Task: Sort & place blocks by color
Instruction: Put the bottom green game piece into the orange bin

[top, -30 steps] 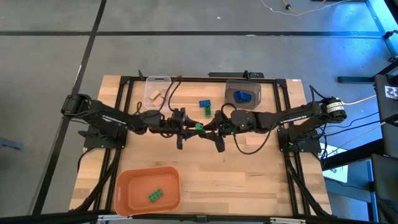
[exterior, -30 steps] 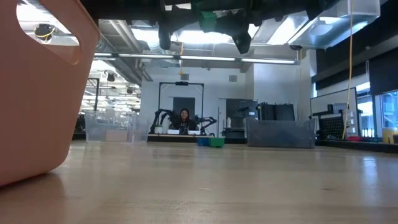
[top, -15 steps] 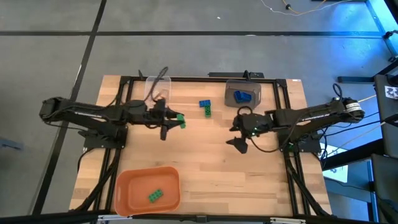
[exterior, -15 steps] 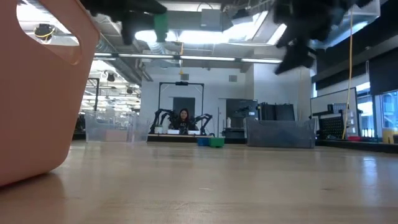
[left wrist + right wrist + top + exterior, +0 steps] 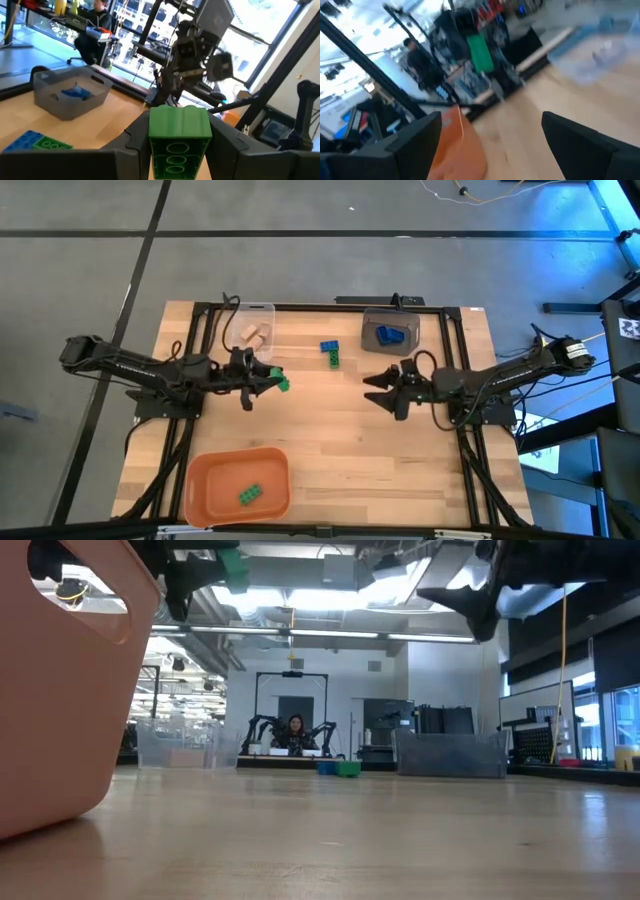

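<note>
My left gripper [image 5: 268, 380] hangs over the table's left half, shut on a green block [image 5: 179, 134]. My right gripper [image 5: 372, 387] is open over the right half, pointing toward the left one, with nothing between its fingers [image 5: 415, 137]. A blue block and a green block [image 5: 330, 352] lie together on the table toward the far edge. An orange bin [image 5: 238, 485] at the near left holds a green block [image 5: 250, 494]. At the far edge, a clear bin [image 5: 252, 326] holds two tan blocks and a grey bin [image 5: 390, 330] holds blue blocks. My left gripper pinches the green block by two opposite sides [image 5: 152, 145] between its two fingers. The fingers lie about level and point toward the table's right. The block juts out past the fingertips [image 5: 281, 384] and is lifted clear of the table.
A black frame runs round the table's edges [image 5: 300, 307]. Bare wooden tabletop [image 5: 370, 460] lies between the two arms and in front of them. In the low view the orange bin's wall [image 5: 60, 690] fills the left side.
Both grippers were together at the table's middle on the green block. My right gripper has opened, let go and drawn back toward the right edge, rolling as it went. My left gripper has carried the block toward the left edge, still clear of the table.
</note>
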`<state>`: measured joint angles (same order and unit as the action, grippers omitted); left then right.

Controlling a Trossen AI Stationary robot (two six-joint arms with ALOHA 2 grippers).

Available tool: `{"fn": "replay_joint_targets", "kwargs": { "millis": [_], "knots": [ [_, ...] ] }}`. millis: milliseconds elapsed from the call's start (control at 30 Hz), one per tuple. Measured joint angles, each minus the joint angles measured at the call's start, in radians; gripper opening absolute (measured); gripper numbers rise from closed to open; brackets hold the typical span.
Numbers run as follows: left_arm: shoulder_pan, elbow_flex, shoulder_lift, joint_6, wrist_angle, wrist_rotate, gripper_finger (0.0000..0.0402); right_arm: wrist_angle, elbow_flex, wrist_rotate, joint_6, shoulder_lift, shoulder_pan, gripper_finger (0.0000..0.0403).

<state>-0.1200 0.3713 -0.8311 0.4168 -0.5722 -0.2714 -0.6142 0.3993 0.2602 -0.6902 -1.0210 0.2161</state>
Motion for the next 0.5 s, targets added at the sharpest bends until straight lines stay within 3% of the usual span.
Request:
{"fn": "replay_joint_targets", "kwargs": {
  "millis": [267,367,500],
  "knots": [
    [0.001,-0.001,0.000,-0.006,0.002,0.012,0.0125,-0.028,0.008,0.009,0.065,0.004,-0.001,0.0344],
    [0.001,0.015,-0.001,-0.003,0.035,0.093,0.0125,-0.016,0.008,0.009,0.062,0.004,-0.001,0.0344],
    [-0.039,0.173,-0.001,0.029,0.351,0.219,0.0125,0.016,0.009,0.009,0.033,0.003,-0.001,0.0344]
  ]
}}
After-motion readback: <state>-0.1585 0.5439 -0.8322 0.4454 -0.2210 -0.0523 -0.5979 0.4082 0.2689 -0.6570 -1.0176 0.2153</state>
